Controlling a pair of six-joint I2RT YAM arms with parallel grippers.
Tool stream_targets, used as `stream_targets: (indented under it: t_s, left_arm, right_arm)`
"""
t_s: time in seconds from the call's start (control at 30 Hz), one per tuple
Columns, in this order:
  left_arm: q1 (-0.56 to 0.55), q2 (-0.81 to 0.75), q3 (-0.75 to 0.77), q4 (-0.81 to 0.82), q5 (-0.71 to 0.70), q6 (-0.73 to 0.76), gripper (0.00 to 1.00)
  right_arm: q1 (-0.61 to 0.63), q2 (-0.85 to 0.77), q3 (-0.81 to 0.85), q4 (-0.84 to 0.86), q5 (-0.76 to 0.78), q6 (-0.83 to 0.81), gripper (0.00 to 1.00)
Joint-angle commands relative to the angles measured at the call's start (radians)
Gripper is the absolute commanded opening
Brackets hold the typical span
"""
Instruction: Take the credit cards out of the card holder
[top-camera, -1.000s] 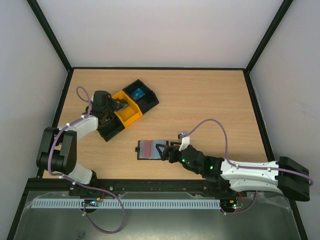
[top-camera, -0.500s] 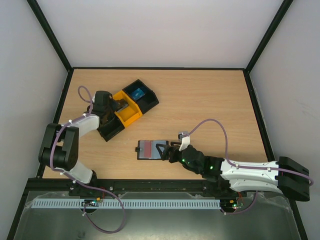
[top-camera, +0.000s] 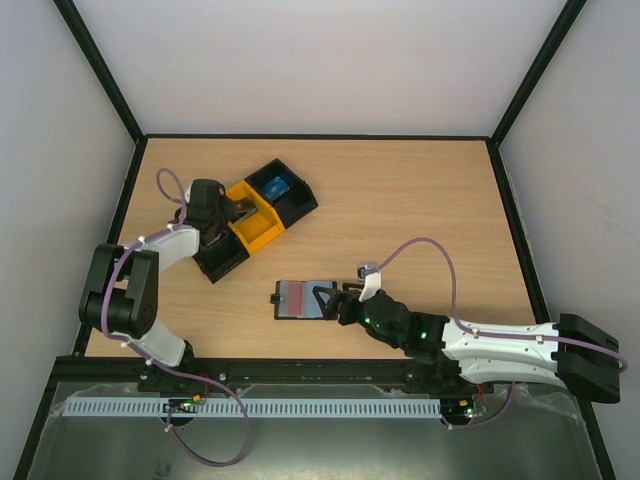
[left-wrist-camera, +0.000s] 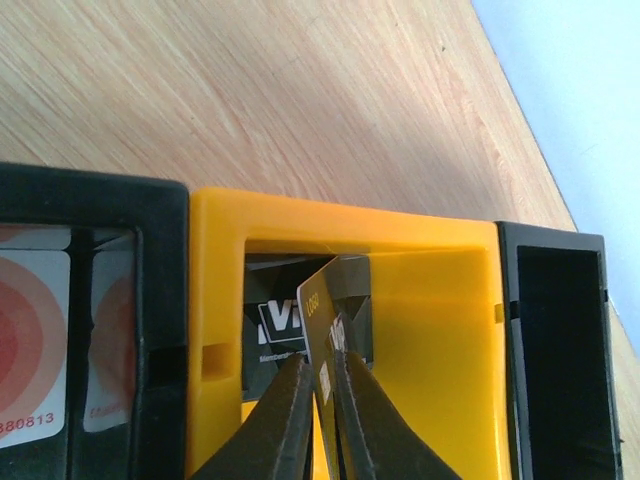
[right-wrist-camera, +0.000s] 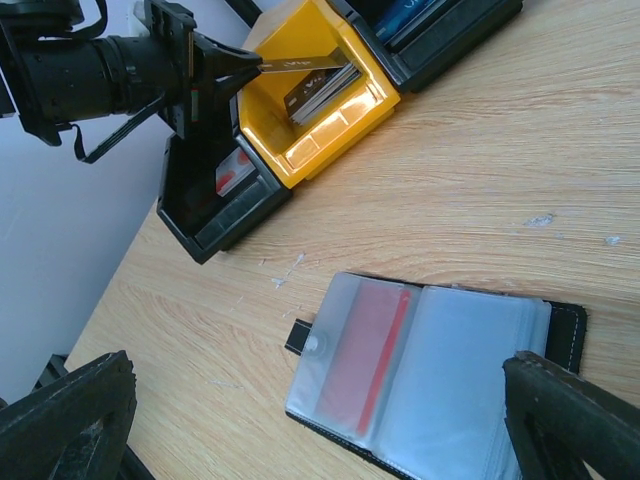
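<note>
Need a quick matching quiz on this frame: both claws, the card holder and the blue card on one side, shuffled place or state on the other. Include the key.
1 left claw
2 right claw
3 card holder
4 blue card

A open wide at the card holder
B lying open on the table, red card in its sleeve
C in the black bin at the row's far end
D letting go of a card in the yellow bin

Pairs: 1-D, 2-A, 3-B, 4-C

Three bins (top-camera: 258, 228), one card holder (top-camera: 298, 298), two pincers (left-wrist-camera: 322, 365).
</note>
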Motion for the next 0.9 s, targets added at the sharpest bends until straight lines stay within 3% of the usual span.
stream_targets:
  t_s: [0.0,0.13,0.47,0.57,0.7,0.87]
  left_arm:
    - [0.004,0.004,0.047,-0.023,-0.023,0.022,0.12]
    - [0.005,-0.01,0.057,-0.036,-0.025,0.028,0.23]
    - [0.004,-0.048,0.064,-0.072,-0.01,0.036,0.33]
    - [0.004,-0.081,0.074,-0.098,0.011,0.05,0.44]
    - [0.004,-0.13,0.092,-0.164,0.06,0.101,0.72]
    - [0.005,-0.177,0.103,-0.276,0.138,0.2,0.88]
  right_arm:
    - [0.0,-0.017,0.015,-0.019,0.029,0.015,0.98]
    - [0.001,-0.019,0.013,-0.02,0.039,0.015,0.98]
    - [0.0,-0.014,0.014,-0.02,0.041,0.025,0.98]
    - [0.0,-0.008,0.015,-0.016,0.032,0.027,0.98]
    - [0.0,-0.002,0.023,-0.03,0.019,0.027,0.98]
    - [0.0,-0.002,0.04,-0.099,0.076,0.072,0.98]
